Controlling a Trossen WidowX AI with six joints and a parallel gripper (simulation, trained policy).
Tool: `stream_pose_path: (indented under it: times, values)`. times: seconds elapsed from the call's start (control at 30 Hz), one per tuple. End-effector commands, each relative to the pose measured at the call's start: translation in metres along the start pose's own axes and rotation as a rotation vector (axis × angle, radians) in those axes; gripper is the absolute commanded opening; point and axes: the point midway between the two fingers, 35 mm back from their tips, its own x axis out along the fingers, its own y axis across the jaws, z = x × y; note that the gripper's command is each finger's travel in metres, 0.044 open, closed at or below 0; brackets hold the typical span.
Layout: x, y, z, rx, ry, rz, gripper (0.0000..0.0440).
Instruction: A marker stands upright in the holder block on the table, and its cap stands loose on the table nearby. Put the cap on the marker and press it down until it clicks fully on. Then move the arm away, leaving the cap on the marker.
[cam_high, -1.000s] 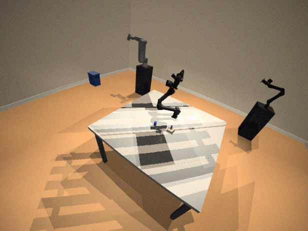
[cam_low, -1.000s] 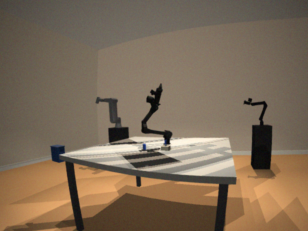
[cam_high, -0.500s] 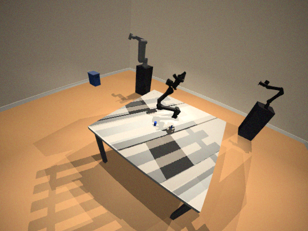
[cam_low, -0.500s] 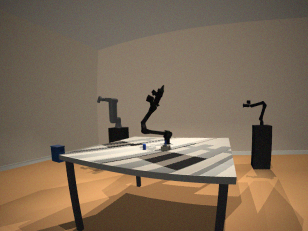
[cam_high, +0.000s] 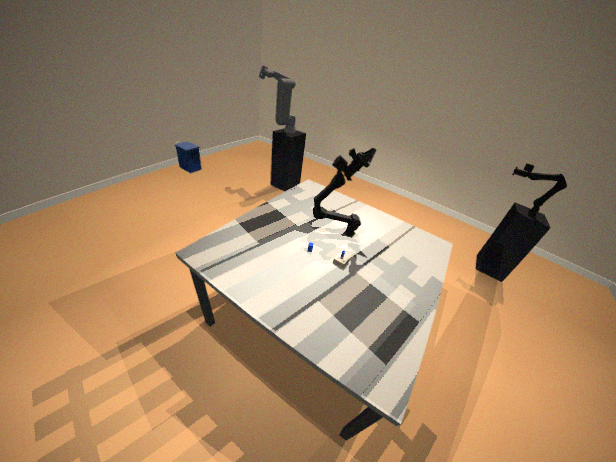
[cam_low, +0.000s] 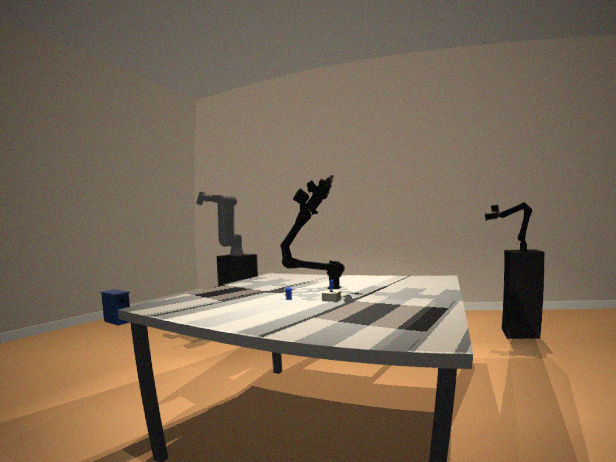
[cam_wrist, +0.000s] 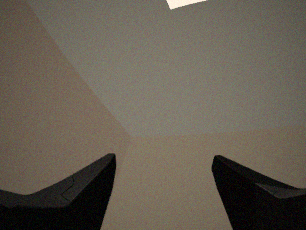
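Observation:
The blue cap stands upright on the table, to the left of the holder block. The marker stands upright as a small blue post in the beige holder block. The cap is apart from it. My gripper is raised high above the table, pointing up and to the right. Its fingers are apart with nothing between them. The wrist view shows only walls, ceiling and a bright panel behind the fingers, with no cap or marker.
A grey arm on a dark pedestal stands behind the table to the left. Another black arm stands on a pedestal at the right. A blue bin is at the far left. Patterned shadows cross the table.

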Motion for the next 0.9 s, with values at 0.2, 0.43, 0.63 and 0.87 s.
stream_pose_path:
  times: [0.2,0.43,0.63,0.87]
  values:
    - [-0.003,0.01,-0.022,-0.006,0.127,0.029,0.0305]
    - [-0.006,0.016,-0.038,-0.011,0.215,0.043,0.0306]
    - [-0.009,0.021,-0.052,-0.015,0.291,0.052,0.0307]
    - [-0.013,0.025,-0.069,-0.018,0.38,0.059,0.0308]
